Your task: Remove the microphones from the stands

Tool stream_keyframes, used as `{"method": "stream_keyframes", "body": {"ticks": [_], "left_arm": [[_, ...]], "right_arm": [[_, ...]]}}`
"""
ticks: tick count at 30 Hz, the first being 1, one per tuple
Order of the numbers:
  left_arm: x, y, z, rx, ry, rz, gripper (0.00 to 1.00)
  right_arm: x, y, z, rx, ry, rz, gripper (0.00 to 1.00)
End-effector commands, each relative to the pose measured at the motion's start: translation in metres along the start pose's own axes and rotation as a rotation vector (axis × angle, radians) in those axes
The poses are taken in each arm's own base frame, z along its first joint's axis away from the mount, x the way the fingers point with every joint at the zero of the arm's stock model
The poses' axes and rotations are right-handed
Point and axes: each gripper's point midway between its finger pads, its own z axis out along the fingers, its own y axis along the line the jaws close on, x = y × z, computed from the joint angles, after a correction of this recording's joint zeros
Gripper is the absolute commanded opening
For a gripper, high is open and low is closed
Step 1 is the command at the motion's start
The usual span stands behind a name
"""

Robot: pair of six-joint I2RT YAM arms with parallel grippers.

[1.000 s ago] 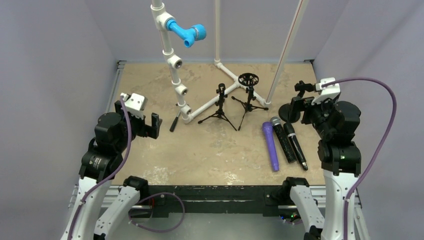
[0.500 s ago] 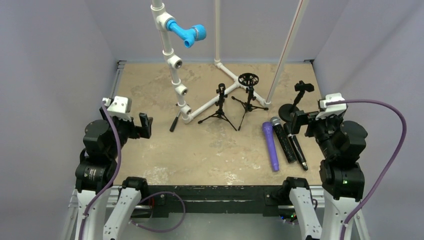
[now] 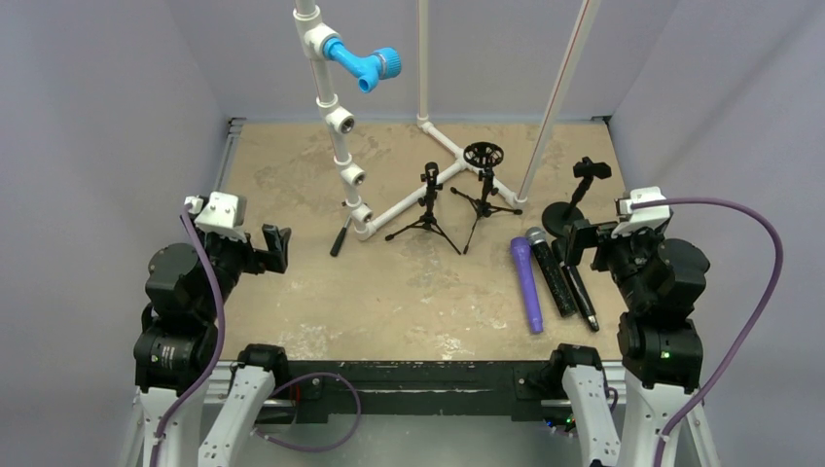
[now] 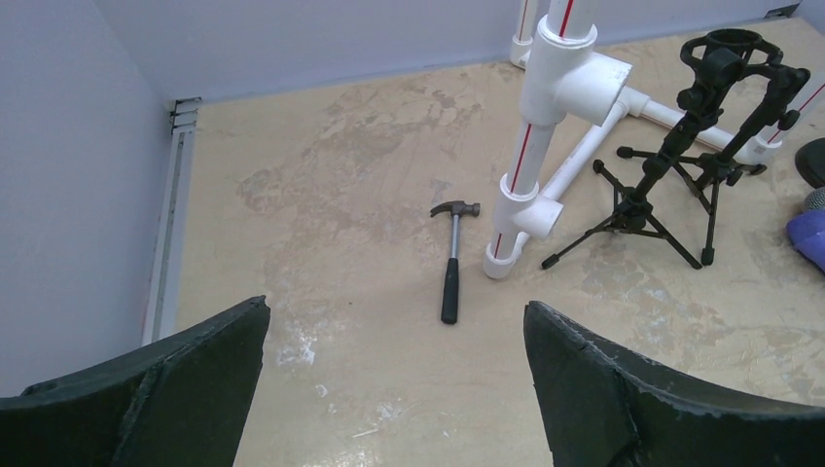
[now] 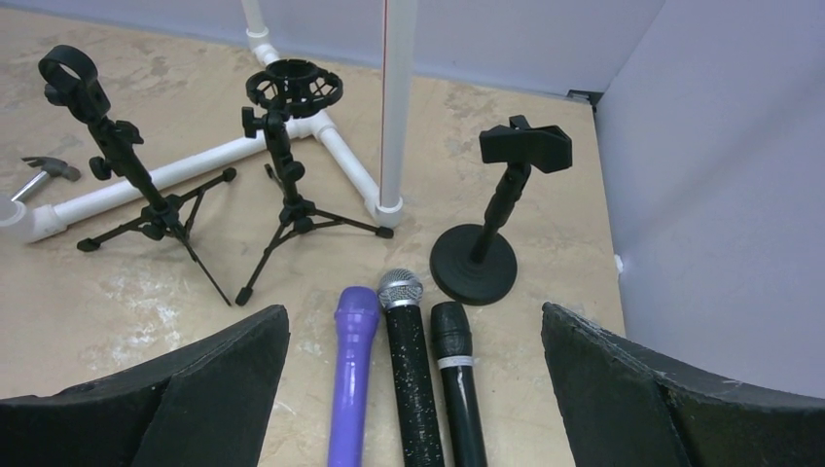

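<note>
Lying side by side on the tan mottled counter (image 3: 389,292) are a purple plastic microphone (image 5: 350,379), a black microphone with a silver mesh head (image 5: 409,365) and a plain black microphone (image 5: 459,379) — just before the black round-based stand (image 5: 474,263) (clip empty). Spread wide, gripping nothing — left claw (image 4: 394,384), right claw (image 5: 413,394).

both arms held high at the sides of the table, left gripper (image 3: 272,245) and right gripper (image 3: 574,241) empty, jaws spread wide
</note>
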Motion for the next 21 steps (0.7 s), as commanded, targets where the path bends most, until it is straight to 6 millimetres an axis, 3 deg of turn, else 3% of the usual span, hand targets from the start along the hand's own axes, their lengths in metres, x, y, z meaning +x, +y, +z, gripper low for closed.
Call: {"method": "stream_keyframes", "body": {"ticks": [1, 7, 21], "left_arm": [[-0.012, 0.005, 0.003, -0.018, -0.05, 0.04, 1.0], [-0.022, 0.002, 0.01, -0.001, -0.088, 0.03, 1.0], [-0.012, 0.003, 0.013, -0.015, -0.082, -0.071, 1.0]], "right_arm": [[-0.003, 0.002, 0.004, -0.017, -0.009, 0.006, 0.98], [0.004, 0.002, 0.006, -0.021, 0.005, 0.011, 0.98], [0.018, 0.0, 0.016, -0.019, 0.038, 0.042, 0.98]]}}
